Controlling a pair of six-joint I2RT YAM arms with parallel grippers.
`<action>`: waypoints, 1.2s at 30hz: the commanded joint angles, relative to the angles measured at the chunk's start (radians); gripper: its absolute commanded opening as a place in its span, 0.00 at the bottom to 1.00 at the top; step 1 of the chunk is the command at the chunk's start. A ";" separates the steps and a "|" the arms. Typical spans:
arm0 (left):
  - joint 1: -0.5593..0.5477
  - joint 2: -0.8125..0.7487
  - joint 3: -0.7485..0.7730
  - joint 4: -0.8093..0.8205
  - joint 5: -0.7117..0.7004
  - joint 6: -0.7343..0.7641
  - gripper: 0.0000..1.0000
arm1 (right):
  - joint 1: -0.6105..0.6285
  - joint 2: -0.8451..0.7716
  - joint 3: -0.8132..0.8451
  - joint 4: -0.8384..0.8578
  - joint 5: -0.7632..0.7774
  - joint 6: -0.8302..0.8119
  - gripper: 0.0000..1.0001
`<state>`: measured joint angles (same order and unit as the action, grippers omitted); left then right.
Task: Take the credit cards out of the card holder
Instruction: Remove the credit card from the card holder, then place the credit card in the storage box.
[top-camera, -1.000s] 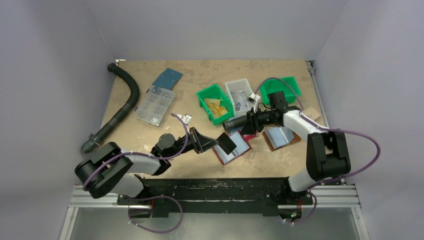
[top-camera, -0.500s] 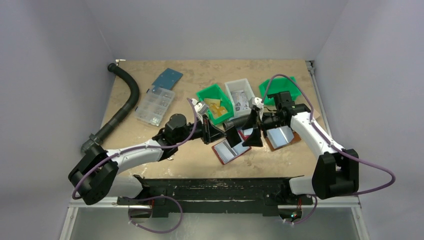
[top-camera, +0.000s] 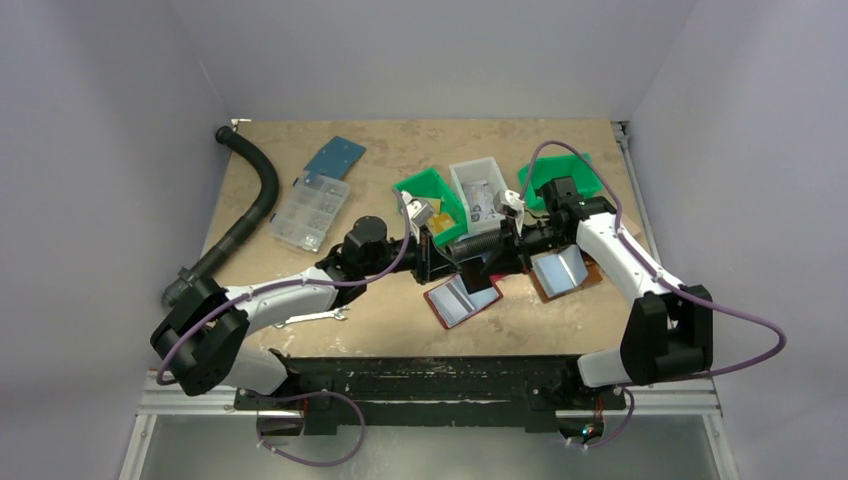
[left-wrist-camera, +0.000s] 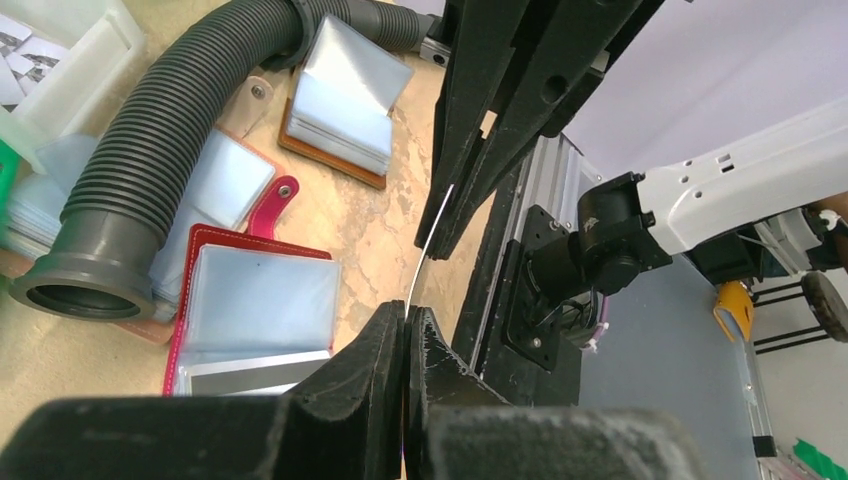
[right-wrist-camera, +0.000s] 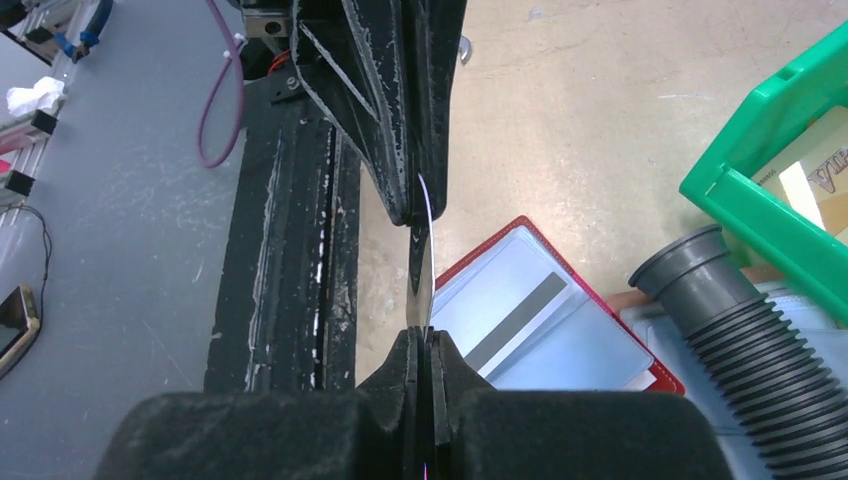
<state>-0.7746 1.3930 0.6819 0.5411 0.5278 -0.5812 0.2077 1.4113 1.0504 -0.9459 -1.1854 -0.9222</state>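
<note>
Overhead wide; facing wrist cameras share card holder (left-wrist-camera: 265, 300).

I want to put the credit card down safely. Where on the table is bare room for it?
Bare table lies between the card holder and the near edge, and along the far edge behind the green bins. It is crowded around the bins, the short hose and the brown folder.

Card (left-wrist-camera: 425, 240) edge-on — face seen from overhead; card holder (left-wrist-camera: 255, 300) lower edge behind blurred left hand (left-wrist-camera: 405, 318).
</note>
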 joint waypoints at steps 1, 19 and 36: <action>0.001 -0.021 0.048 -0.051 -0.066 0.047 0.07 | 0.007 -0.026 0.042 -0.001 -0.038 0.050 0.00; 0.115 -0.318 0.282 -0.874 -0.604 0.326 0.99 | -0.196 0.058 0.420 0.432 1.005 0.469 0.00; 0.116 -0.378 0.210 -0.897 -0.743 0.386 0.99 | -0.191 0.485 0.796 0.250 1.309 0.291 0.00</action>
<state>-0.6621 1.0428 0.8902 -0.3626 -0.1810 -0.2161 0.0086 1.8915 1.7821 -0.6388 0.0765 -0.5713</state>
